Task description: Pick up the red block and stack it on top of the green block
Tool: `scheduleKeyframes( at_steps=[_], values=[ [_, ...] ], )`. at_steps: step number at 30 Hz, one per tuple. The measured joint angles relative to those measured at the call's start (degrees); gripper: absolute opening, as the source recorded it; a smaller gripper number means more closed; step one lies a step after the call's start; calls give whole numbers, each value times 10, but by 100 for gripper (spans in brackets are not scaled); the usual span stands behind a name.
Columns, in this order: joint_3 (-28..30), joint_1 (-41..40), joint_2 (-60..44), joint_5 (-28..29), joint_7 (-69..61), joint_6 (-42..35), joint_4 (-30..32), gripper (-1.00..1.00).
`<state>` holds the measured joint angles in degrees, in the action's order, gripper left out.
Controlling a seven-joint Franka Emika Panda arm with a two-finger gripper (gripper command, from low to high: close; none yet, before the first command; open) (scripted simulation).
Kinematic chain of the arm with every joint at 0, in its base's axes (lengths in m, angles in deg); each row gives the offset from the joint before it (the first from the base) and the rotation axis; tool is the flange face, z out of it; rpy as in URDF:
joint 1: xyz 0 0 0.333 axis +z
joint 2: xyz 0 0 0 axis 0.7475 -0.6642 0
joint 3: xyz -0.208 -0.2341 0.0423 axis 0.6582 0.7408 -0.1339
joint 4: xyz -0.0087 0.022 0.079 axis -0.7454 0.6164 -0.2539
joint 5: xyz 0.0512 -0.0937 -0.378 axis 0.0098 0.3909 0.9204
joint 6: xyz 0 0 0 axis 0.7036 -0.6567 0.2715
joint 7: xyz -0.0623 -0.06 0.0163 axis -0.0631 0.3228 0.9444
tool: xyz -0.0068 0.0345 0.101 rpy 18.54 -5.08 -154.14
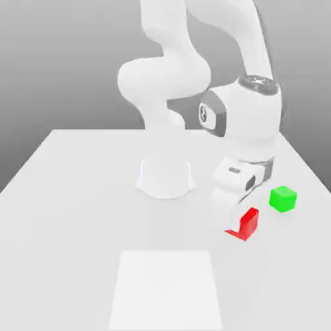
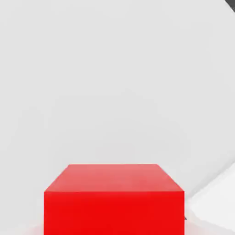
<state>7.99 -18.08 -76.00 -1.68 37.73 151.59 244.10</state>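
Note:
The red block (image 1: 248,223) lies on the white table toward the exterior view's right, its near-left part hidden behind my hand. My gripper (image 1: 234,222) reaches straight down onto it and is shut on the red block, which sits at table level. In the hand view the red block (image 2: 114,199) looms very close, with its top face and one side face showing. The green block (image 1: 283,198) stands by itself on the table, a short way behind the red one and further to the exterior view's right, untouched.
The arm's round white base (image 1: 165,178) stands at the table's middle, to the exterior view's left of the blocks. A paler rectangular patch (image 1: 167,291) marks the table's front. The table's right edge (image 1: 309,174) runs just beyond the green block.

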Motion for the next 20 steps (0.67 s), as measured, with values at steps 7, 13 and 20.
scheduleKeyframes(
  at_steps=[7, 13, 20],
  values=[
    [-125, 154, 53, -53, 34, -35, 13, -100],
    [-182, 199, 5, -30, 78, 18, 17, -100],
    [-154, 196, -79, 81, 155, 95, 15, 100]
  ],
)
